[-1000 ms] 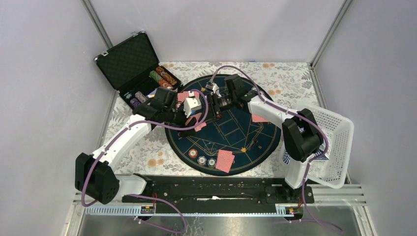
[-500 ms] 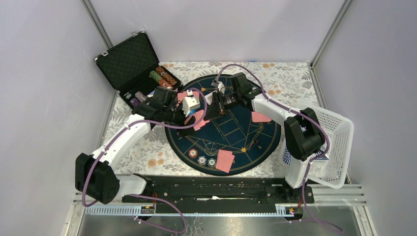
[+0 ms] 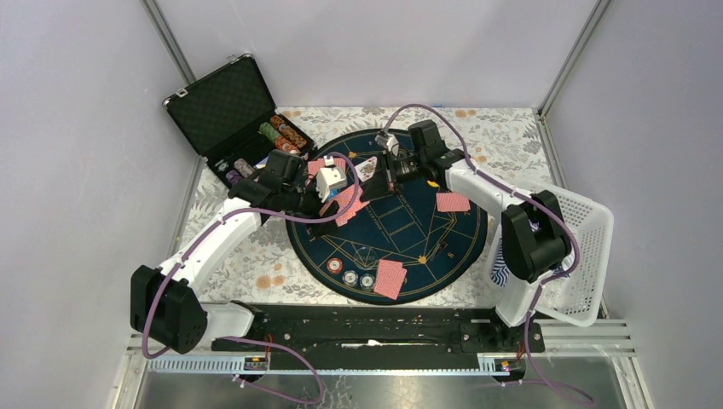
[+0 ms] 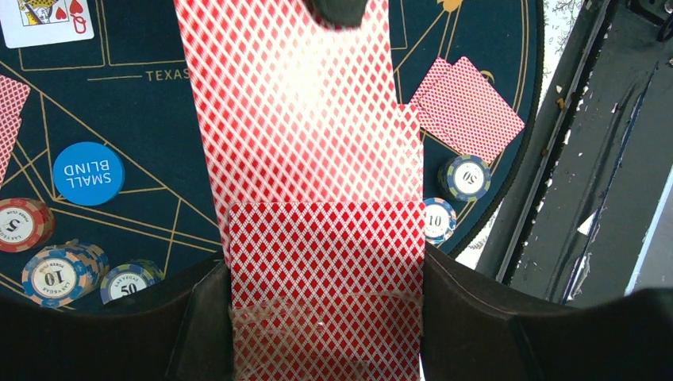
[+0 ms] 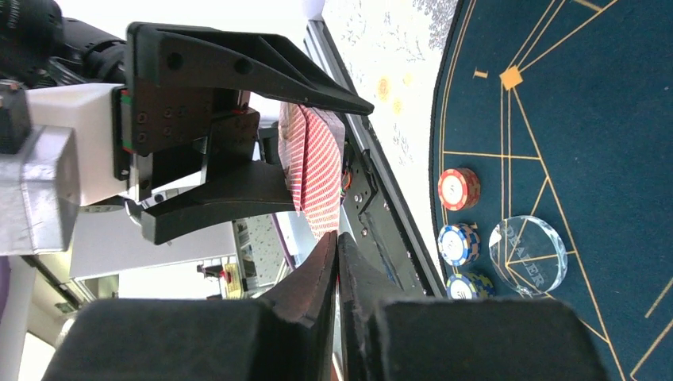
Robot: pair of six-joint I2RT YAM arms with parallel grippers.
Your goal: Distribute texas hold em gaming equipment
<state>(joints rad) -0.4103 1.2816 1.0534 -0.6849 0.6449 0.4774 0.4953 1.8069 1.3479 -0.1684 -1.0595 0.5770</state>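
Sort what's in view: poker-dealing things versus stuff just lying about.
For the job: deck of cards in the left gripper, top card pinched by the right gripper, dealt cards, poker chips, small blind button, dealer button.
Lying about: black case, white basket, flowered tablecloth.

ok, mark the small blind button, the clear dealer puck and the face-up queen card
small blind button (image 4: pixel 88 173): left wrist view, centre of its blue face.
clear dealer puck (image 5: pixel 528 255): right wrist view, middle of its top.
face-up queen card (image 4: pixel 46 20): left wrist view, its white face.
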